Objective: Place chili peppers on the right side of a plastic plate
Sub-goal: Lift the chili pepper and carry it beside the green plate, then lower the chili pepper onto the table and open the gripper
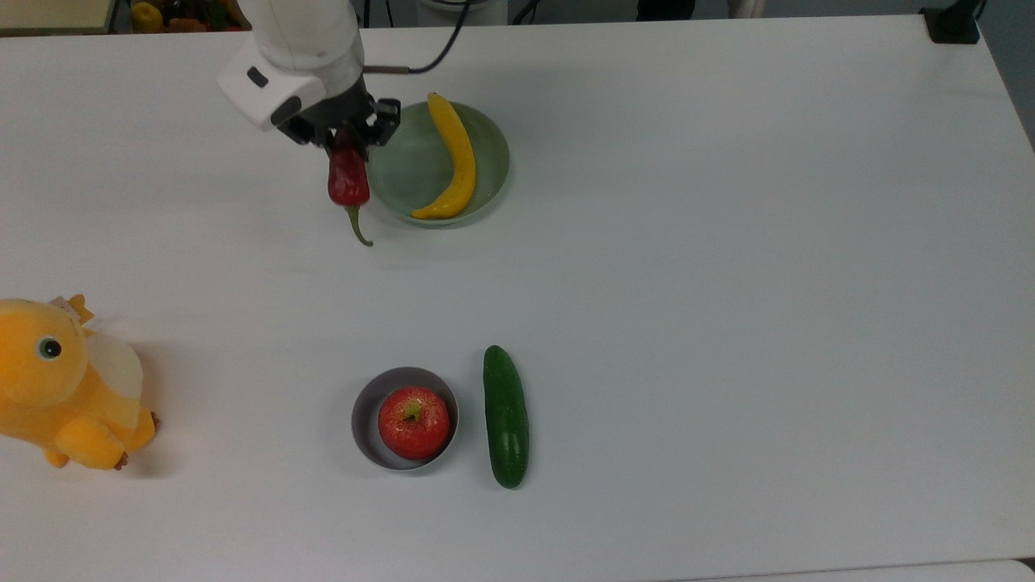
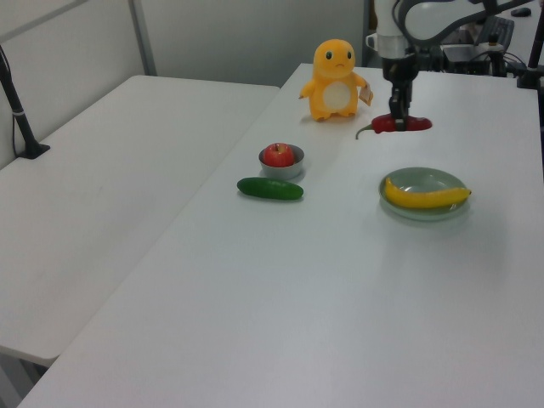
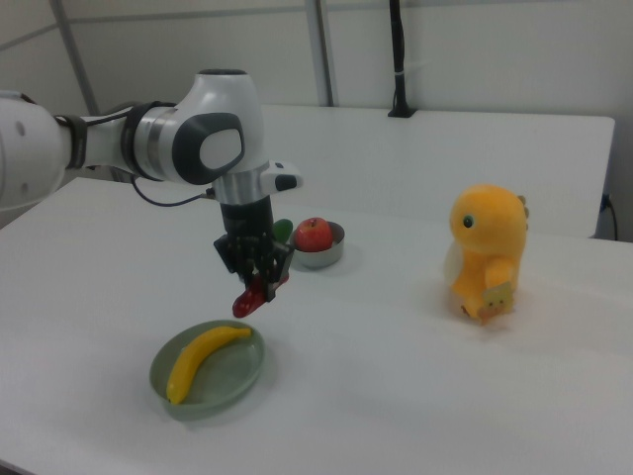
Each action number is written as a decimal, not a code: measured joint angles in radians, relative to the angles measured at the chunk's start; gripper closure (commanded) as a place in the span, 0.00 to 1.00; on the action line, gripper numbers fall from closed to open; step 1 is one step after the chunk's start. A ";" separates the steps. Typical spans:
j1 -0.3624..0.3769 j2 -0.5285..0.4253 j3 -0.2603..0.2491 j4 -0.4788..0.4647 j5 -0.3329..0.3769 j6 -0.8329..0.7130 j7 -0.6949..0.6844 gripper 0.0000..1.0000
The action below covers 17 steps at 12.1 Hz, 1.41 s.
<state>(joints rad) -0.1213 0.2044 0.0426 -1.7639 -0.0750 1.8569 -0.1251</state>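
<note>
Chili pepper (image 1: 348, 179) hangs in the air pinched around the middle of its red body by the fingers (image 1: 346, 139), just off the plate's (image 1: 404, 174) rim on the top view's left, near the bench's far edge in the top view. Its long axis runs from the fingers toward the top view's bottom, green stem pointing that way, roughly parallel to the banana (image 1: 454, 158) lying in the plate. The bowl with the apple (image 1: 413, 423), the cucumber (image 1: 505, 415) and the plush toy (image 1: 65, 384) sit well apart toward the near edge; next is likely lowering the pepper beside the plate.
</note>
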 measured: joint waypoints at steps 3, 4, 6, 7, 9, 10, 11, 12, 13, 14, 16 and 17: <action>-0.049 -0.117 -0.001 -0.162 0.000 -0.006 -0.084 0.95; -0.071 -0.141 -0.001 -0.208 -0.001 -0.005 -0.100 0.95; -0.100 -0.159 -0.001 -0.268 -0.001 0.022 -0.109 0.95; -0.115 -0.163 -0.002 -0.299 -0.001 0.054 -0.118 0.95; -0.145 -0.165 -0.002 -0.366 -0.002 0.147 -0.148 0.95; -0.153 -0.165 -0.003 -0.405 -0.002 0.212 -0.151 0.95; -0.155 -0.165 -0.004 -0.427 -0.002 0.249 -0.151 0.95; -0.160 -0.164 -0.012 -0.454 -0.002 0.300 -0.152 0.95; -0.162 -0.164 -0.020 -0.468 -0.002 0.328 -0.160 0.94; -0.163 -0.162 -0.031 -0.488 -0.002 0.366 -0.173 0.94; -0.163 -0.156 -0.035 -0.513 -0.002 0.410 -0.180 0.92; -0.163 -0.149 -0.035 -0.524 -0.002 0.430 -0.181 0.87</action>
<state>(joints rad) -0.2847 0.0558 0.0071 -2.2876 -0.0775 2.2872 -0.3057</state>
